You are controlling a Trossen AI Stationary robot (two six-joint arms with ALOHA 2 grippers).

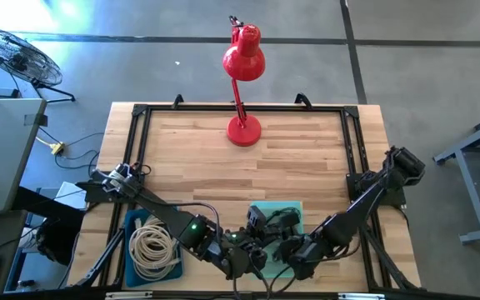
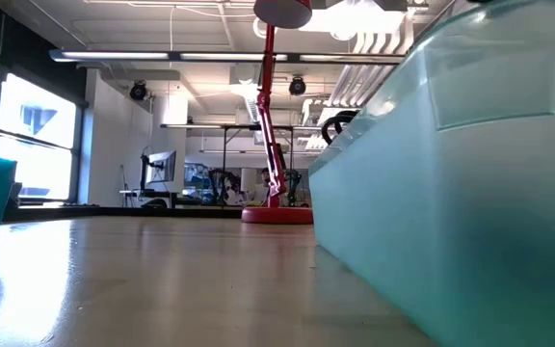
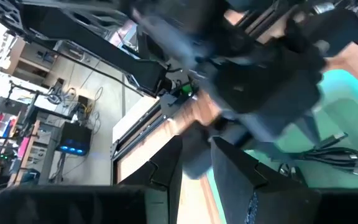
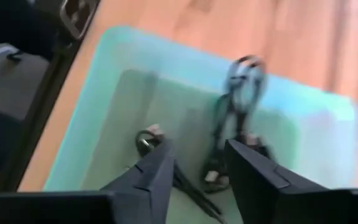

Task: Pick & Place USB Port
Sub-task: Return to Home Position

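Observation:
A pale green tray (image 1: 294,210) sits near the table's near edge and holds a tangle of black cables with plugs (image 1: 275,221). In the right wrist view the cables (image 4: 238,106) lie on the tray floor (image 4: 166,106). My right gripper (image 4: 197,171) hovers open just above them, and a cable end shows between its fingers; touching or not, I cannot tell. My left gripper (image 3: 197,168) is open at the tray's left side, facing my right arm (image 3: 260,81). Black cables (image 3: 331,155) show in that view too.
A blue bin (image 1: 136,254) with a coiled white cable (image 1: 155,246) stands left of the tray. A red desk lamp (image 1: 242,83) stands at the far middle of the table. Bare wood lies between them. In the low view the tray wall (image 2: 451,193) fills the right side.

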